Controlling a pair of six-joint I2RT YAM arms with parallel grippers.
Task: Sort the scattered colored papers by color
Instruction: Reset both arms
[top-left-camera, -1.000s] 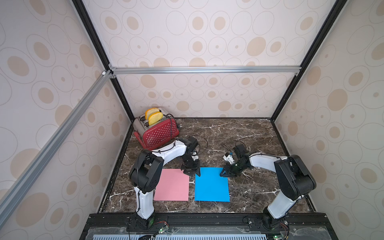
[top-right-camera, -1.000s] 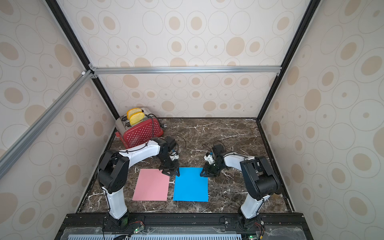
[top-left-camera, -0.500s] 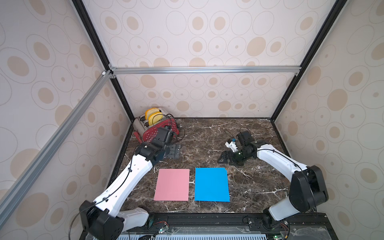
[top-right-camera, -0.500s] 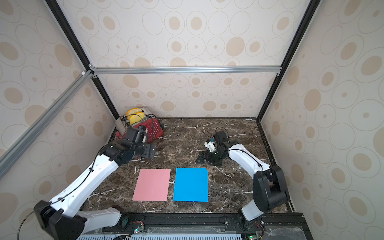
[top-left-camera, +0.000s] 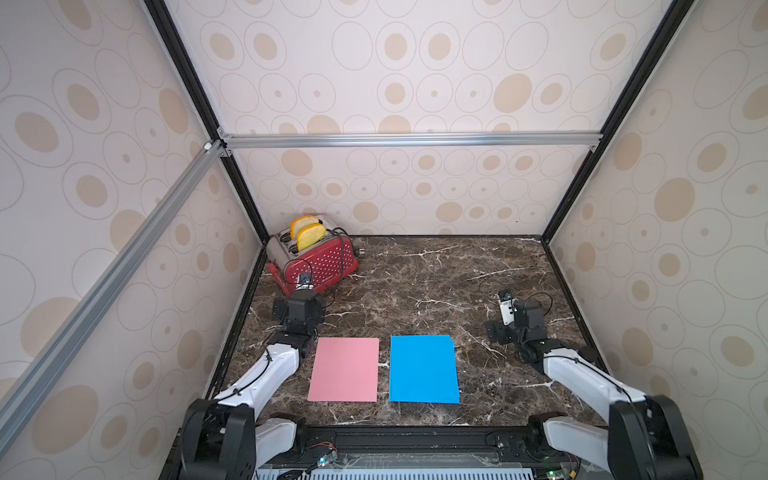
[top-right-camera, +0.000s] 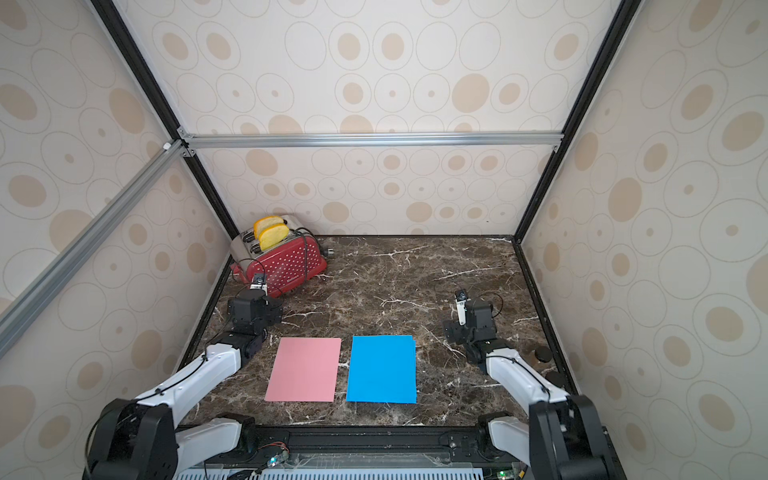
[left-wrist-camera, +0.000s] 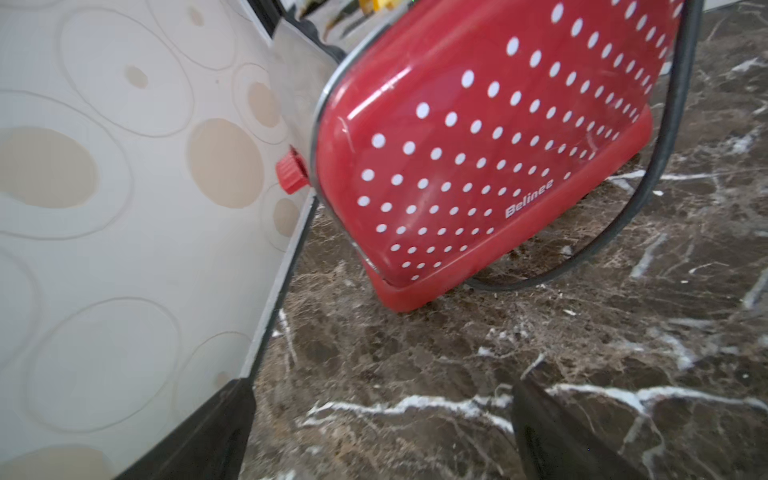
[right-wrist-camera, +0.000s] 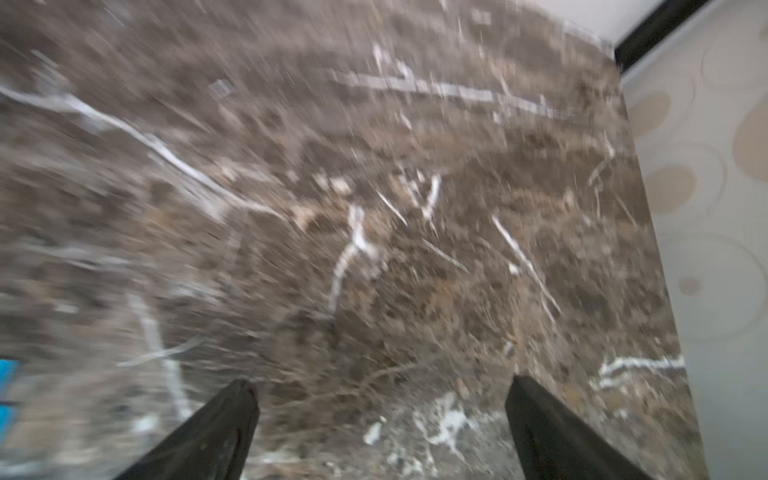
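Pink papers (top-left-camera: 344, 370) and blue papers (top-left-camera: 424, 370) lie flat on the table (top-left-camera: 415, 282), side by side but apart, in front of a red toaster (top-left-camera: 320, 262), the blue farther from it. Two toast slices (top-left-camera: 309, 235) stand in the toaster's slots. The left end effector (left-wrist-camera: 382, 399) gapes empty near the toaster; the right end effector (right-wrist-camera: 382, 395), likewise wide and empty, hangs well away. Only the left wrist view shows the toaster's red knob (left-wrist-camera: 291, 176).
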